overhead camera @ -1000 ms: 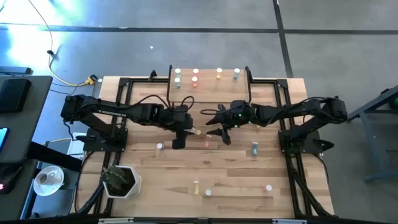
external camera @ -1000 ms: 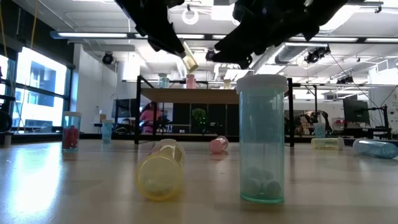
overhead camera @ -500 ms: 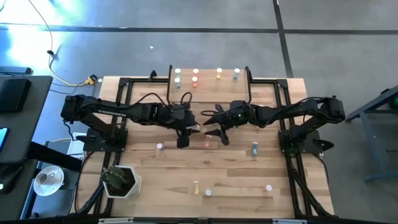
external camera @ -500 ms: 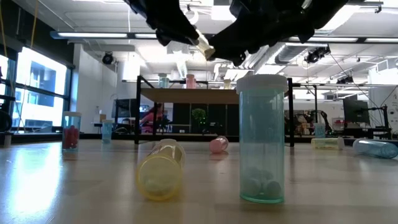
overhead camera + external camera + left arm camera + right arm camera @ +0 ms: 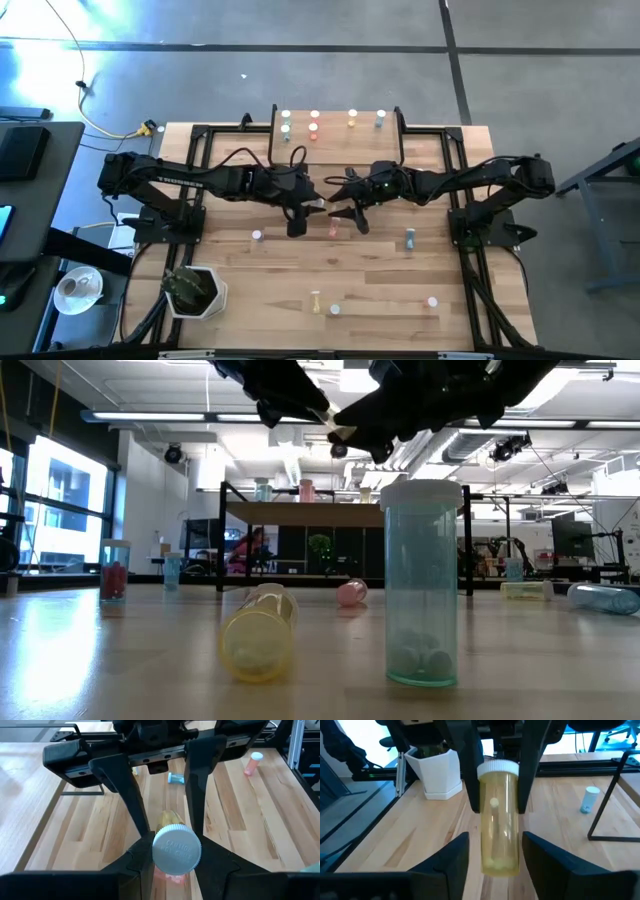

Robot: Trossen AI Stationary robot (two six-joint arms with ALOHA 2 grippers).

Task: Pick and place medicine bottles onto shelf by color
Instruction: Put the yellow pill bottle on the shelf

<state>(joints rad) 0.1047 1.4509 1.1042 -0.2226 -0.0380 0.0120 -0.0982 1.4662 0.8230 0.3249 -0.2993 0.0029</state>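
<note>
Altogether six bottles on shelf [image 5: 335,110], two grippers

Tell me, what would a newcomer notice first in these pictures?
First, the two grippers meeting above the middle of the table: the left gripper holds a yellow bottle by its white cap end, and the right gripper is open around the bottle's body. Behind them, the shelf carries bottles.

High view: bottles on the shelf [image 5: 335,112] too small to tell beyond cap dots. Low view crops both arms at top edge. Left hand [image 5: 170,832] hides most of the yellow bottle [image 5: 176,851] body behind its cap. Right hand [image 5: 492,845] fingertips on either side of the bottle body, contact unclear.
</note>
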